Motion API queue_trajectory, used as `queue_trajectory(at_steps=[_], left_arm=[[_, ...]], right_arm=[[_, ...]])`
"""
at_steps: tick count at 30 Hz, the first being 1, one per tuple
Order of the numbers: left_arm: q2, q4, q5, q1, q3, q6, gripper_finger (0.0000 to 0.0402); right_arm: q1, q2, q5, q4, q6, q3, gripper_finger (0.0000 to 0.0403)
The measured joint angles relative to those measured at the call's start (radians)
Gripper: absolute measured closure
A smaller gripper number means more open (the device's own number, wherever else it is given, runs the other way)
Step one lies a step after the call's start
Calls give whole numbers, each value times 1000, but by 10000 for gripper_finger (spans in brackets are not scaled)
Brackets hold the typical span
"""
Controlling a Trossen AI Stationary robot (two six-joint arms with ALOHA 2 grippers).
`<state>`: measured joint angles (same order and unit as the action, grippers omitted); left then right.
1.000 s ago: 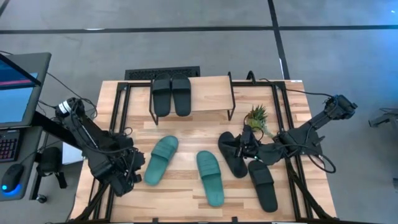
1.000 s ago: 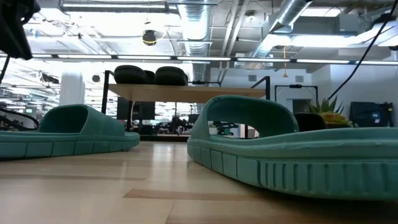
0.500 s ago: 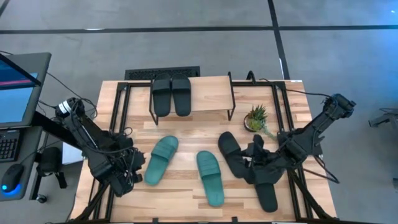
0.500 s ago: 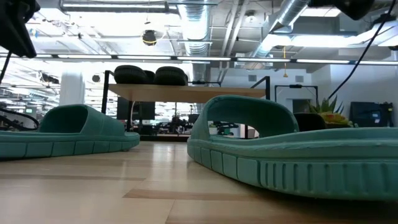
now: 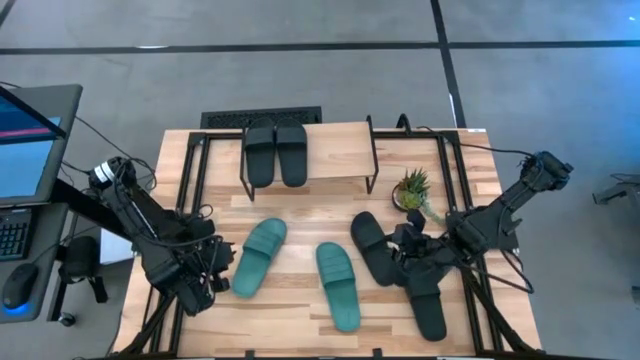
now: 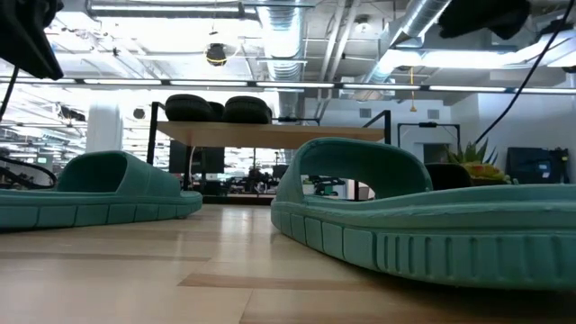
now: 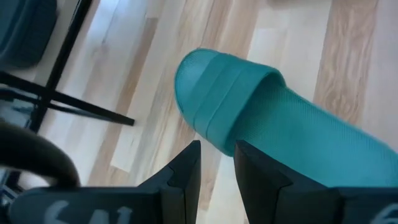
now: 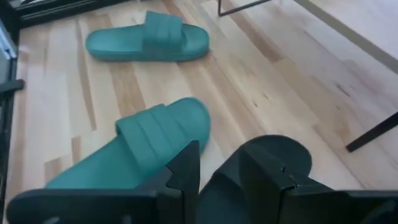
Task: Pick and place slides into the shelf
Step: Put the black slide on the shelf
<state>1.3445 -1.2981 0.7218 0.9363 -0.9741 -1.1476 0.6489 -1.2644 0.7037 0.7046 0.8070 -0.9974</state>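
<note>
Two black slides (image 5: 275,152) lie side by side on the shelf's top board (image 5: 335,150). Two teal slides (image 5: 258,256) (image 5: 338,285) rest sole-down mid-table, and two more black slides (image 5: 370,243) (image 5: 428,305) lie to their right. My right gripper (image 5: 408,262) hovers over the gap between those black slides, fingers part open; its wrist view (image 8: 219,155) shows a black slide (image 8: 273,158) just below and a teal slide (image 8: 155,140) beyond. My left gripper (image 5: 207,278), part open, waits beside the left teal slide's toe end (image 7: 236,106).
A small potted plant (image 5: 412,188) stands right of the shelf, close behind the right arm. Black frame rails (image 5: 195,180) run along both table sides. Bare wood shows on the shelf's right half and below it (image 5: 310,215). A monitor (image 5: 25,130) sits off the left edge.
My right gripper has swung from beside the plant toward the table's near edge and now stands over the two black slides on the table. The slides have stayed where they were.
</note>
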Motion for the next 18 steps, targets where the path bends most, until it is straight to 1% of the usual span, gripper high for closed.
queue_trajectory(at_steps=[4, 7, 9, 12, 18], left_arm=[[0, 3, 1, 0, 0, 98, 315], [0, 22, 1, 0, 0, 99, 315], [0, 37, 1, -3, 0, 64, 315], [0, 44, 1, -10, 0, 28, 315], [0, 50, 0, -31, 0, 16, 315]], right_arm=[[-51, 0, -17, -2, 9, 0, 305], [-91, 0, -86, -2, 29, 0, 305], [-116, 0, -127, -4, -6, 0, 305], [-150, 0, -129, -34, -67, 0, 305], [-236, 0, -127, -179, -259, 0, 305]])
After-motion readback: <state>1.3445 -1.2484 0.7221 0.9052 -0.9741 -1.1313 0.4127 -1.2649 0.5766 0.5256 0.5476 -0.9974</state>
